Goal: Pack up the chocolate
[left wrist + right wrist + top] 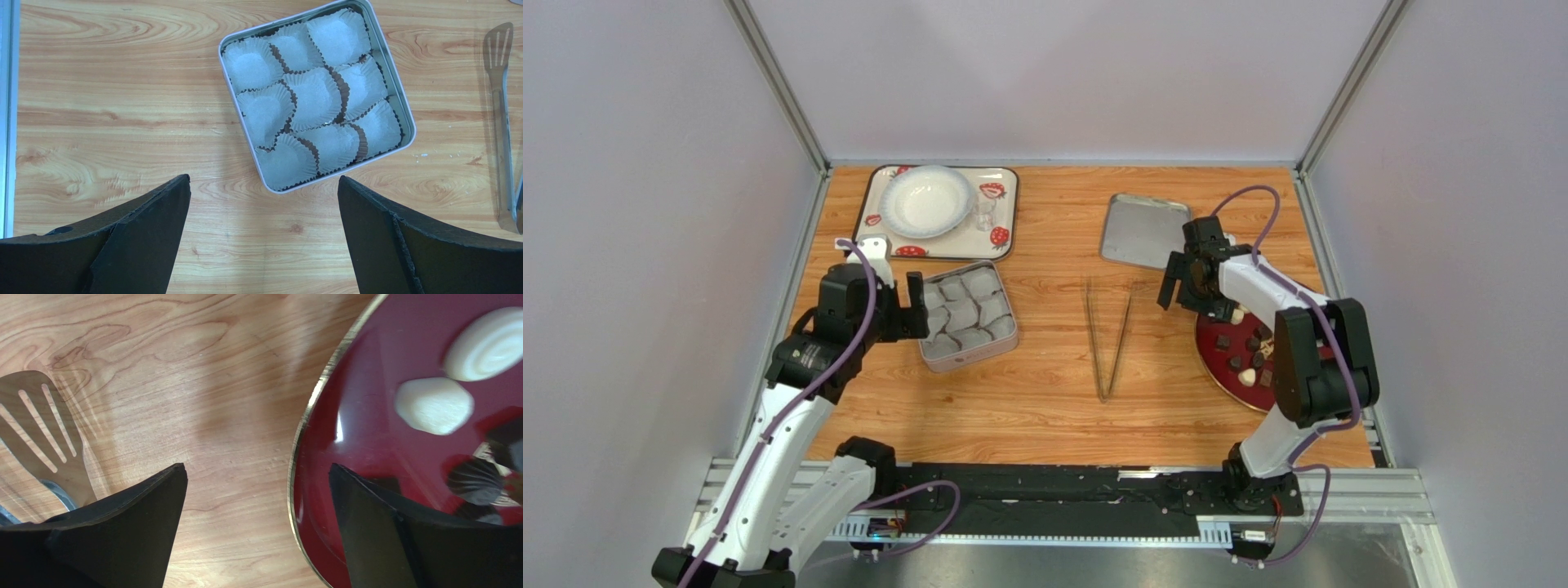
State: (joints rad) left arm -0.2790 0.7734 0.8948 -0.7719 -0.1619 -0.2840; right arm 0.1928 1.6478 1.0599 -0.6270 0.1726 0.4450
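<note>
The chocolate lies as small dark and cream pieces on a dark red plate at the right. In the right wrist view two cream pieces and dark ones rest on that plate. My right gripper hangs open over the plate's left rim with nothing between its fingers; in the top view it is just above the plate. A square tin lined with empty grey paper cups sits left of centre. My left gripper is open just short of the tin's corner, holding nothing.
Metal tongs lie on the wood between tin and plate. The tin's lid rests at the back right. A strawberry-patterned tray at the back left carries a white bowl and a small glass.
</note>
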